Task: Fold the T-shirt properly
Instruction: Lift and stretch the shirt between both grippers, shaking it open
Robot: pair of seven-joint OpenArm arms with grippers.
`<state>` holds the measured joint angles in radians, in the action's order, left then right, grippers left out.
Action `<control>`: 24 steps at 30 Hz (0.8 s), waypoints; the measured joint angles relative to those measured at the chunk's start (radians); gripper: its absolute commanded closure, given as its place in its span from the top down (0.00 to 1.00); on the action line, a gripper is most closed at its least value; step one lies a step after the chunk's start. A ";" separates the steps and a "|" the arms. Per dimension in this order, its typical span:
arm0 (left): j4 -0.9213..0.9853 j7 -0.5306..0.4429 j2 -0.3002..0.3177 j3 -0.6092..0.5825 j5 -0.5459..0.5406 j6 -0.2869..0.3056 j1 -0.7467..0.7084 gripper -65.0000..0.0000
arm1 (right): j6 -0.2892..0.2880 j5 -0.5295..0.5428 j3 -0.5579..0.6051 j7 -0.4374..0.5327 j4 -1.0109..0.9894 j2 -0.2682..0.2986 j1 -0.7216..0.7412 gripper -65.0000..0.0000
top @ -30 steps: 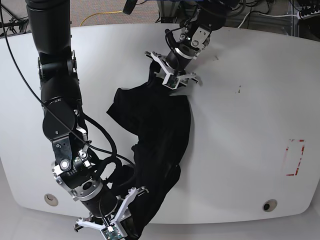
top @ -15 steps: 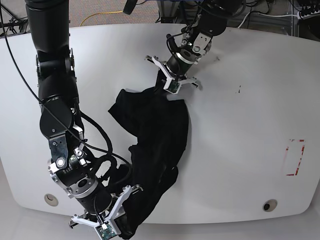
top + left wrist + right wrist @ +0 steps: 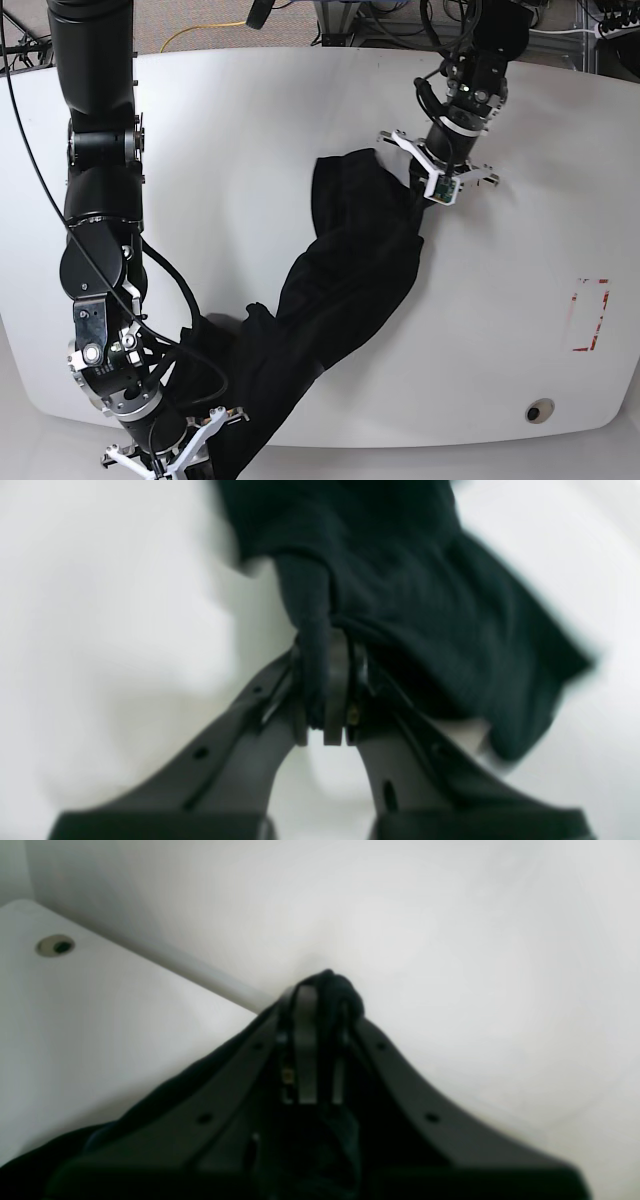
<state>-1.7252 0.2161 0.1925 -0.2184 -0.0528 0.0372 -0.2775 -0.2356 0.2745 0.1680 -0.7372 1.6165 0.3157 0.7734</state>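
Note:
The black T-shirt [image 3: 340, 270] hangs stretched in a crumpled diagonal band over the white table [image 3: 250, 130], from front left to back right. My left gripper [image 3: 426, 192] is shut on its upper right end. In the blurred left wrist view, cloth [image 3: 425, 595] is pinched between the jaws of that gripper [image 3: 327, 645]. My right gripper [image 3: 188, 458] is shut on the lower end at the table's front edge. The right wrist view shows a wad of T-shirt cloth [image 3: 346, 990] at the tips of that gripper [image 3: 322, 990]. No printed patch shows.
A red rectangle mark [image 3: 590, 315] lies at the table's right side. A round hole [image 3: 540, 410] sits at the front right corner, and another hole [image 3: 55, 946] is in the right wrist view. Cables and a yellow cord [image 3: 200, 30] lie on the floor behind.
My left gripper closed on the T-shirt's upper end and pulled it right. My right arm drew the lower end toward the front left edge. The cloth is now stretched out.

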 measured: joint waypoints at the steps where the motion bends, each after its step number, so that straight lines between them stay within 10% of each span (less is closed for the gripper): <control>1: -0.023 0.008 0.010 0.019 0.000 -0.001 -0.003 0.00 | 0.000 -0.001 0.000 -0.001 -0.014 0.000 0.007 0.00; 9: -0.146 0.097 0.047 0.193 0.000 0.010 0.021 0.00 | 0.000 -0.005 0.002 -0.008 -0.136 0.000 0.077 0.00; 19: -0.166 0.279 0.018 0.428 0.007 0.255 0.227 0.00 | 0.003 -0.004 0.001 -0.005 -0.272 0.000 0.190 0.00; 24: -0.164 0.365 0.019 0.478 0.008 0.278 0.341 0.00 | 0.004 -0.004 0.001 -0.007 -0.287 0.000 0.199 0.00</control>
<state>-1.8889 0.5808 0.2111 0.2596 -0.0444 0.3149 0.0631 -0.2317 0.2703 0.1692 -0.7444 1.3293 0.3157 0.9726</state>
